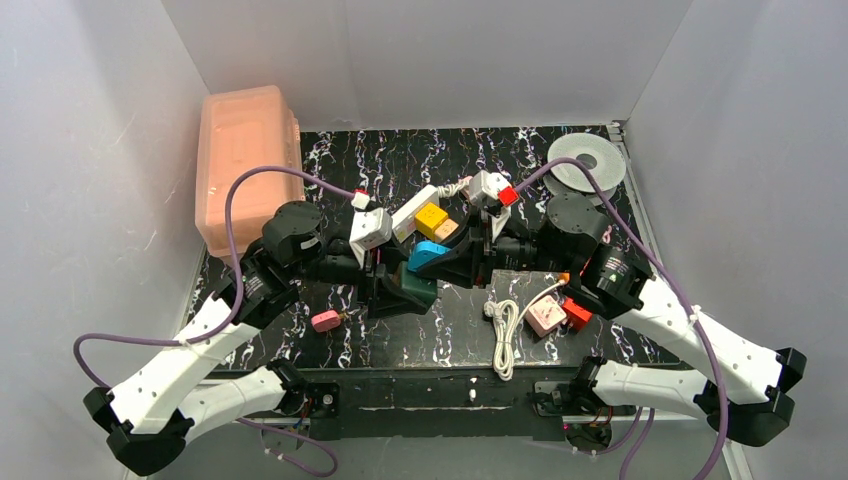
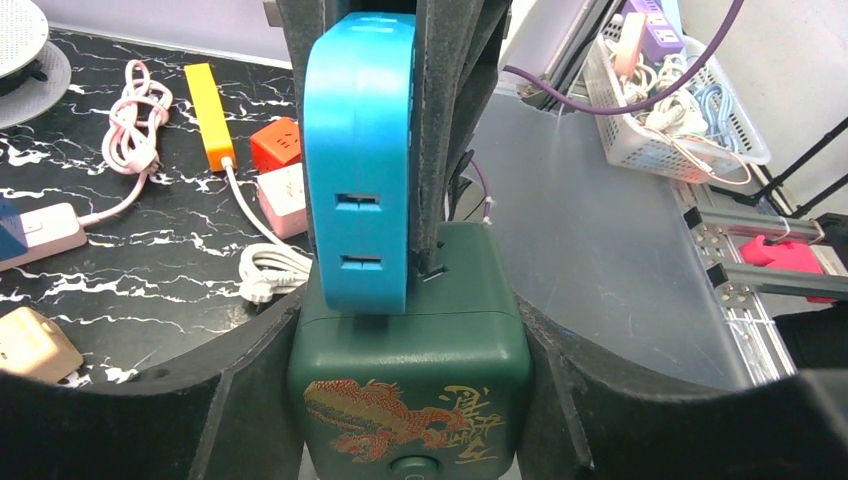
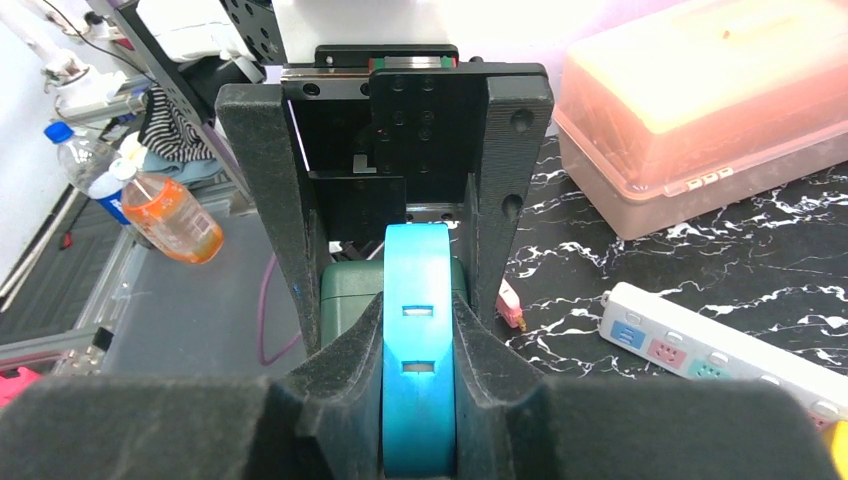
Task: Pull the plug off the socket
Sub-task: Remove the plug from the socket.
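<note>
A flat blue plug (image 2: 360,150) stands seated in the top of a dark green cube (image 2: 410,340) with a dragon print. My left gripper (image 2: 410,400) is shut on the cube, one finger pressed against each side. My right gripper (image 3: 418,380) is shut on the blue plug (image 3: 418,300) from the opposite side, with the green cube (image 3: 350,285) behind it. From above, both grippers meet mid-table at the blue plug (image 1: 428,255) and the cube (image 1: 412,285). The socket (image 3: 720,350) is the green cube; a long white strip with pastel faces lies apart; a yellow block (image 1: 432,218) sits beside the strip (image 1: 412,210).
A pink lidded box (image 1: 245,165) stands at the back left and a grey disc (image 1: 587,160) at the back right. A coiled white cord (image 1: 505,325), pink and red blocks (image 1: 548,315) and a slim pink bar (image 1: 326,320) lie near the front. An orange block (image 2: 212,115) lies beyond.
</note>
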